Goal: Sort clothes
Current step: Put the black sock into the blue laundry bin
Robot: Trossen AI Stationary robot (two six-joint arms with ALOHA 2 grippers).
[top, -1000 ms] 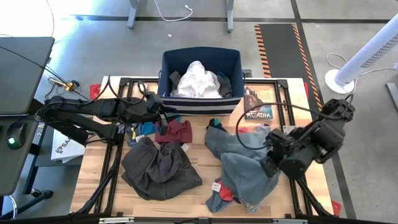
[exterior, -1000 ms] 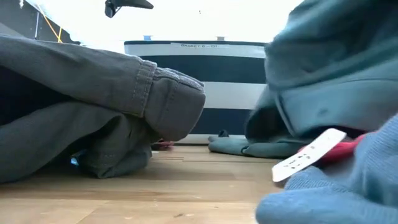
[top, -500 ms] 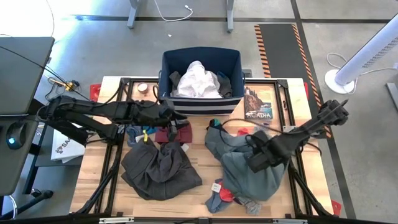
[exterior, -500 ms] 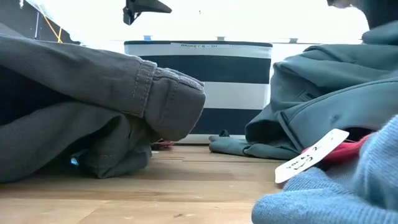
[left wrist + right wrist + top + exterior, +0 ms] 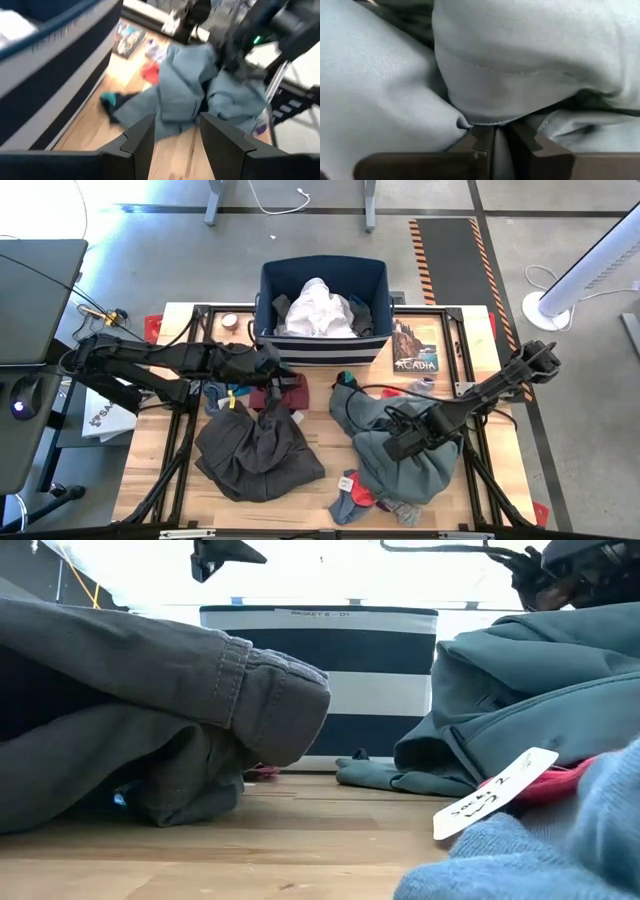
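Observation:
The grey-green shirt [image 5: 400, 435] lies bunched on the table's right half, over red and grey socks [image 5: 362, 492]. My right gripper [image 5: 393, 444] is down on the shirt's middle and just opening on it. My left gripper [image 5: 276, 368] is open and empty, hovering before the navy bin [image 5: 322, 352] above the maroon piece [image 5: 290, 392]. The dark grey-brown trousers [image 5: 255, 452] lie heaped at the left front. A bright blue piece [image 5: 224, 390] lies beside the maroon one. A white garment [image 5: 318, 310] lies in the bin. My right gripper is just opening on a fold of the grey-green shirt [image 5: 501, 150] between its two fingers, beside a stitched hem [image 5: 485, 119]. The fingers point almost straight down. The shirt lies slack on the table around them.
A book [image 5: 415, 346] lies at the far right, beside the bin. A white label [image 5: 490, 795] sticks out of the red piece near the front edge. Bare wood shows between the trousers and the shirt [image 5: 325, 430].
My right gripper has gone toward the table's left and down onto the shirt's middle. The shirt's front part, raised high a second ago, has sunk back onto the pile. My left gripper has gone a little toward the table's front and down.

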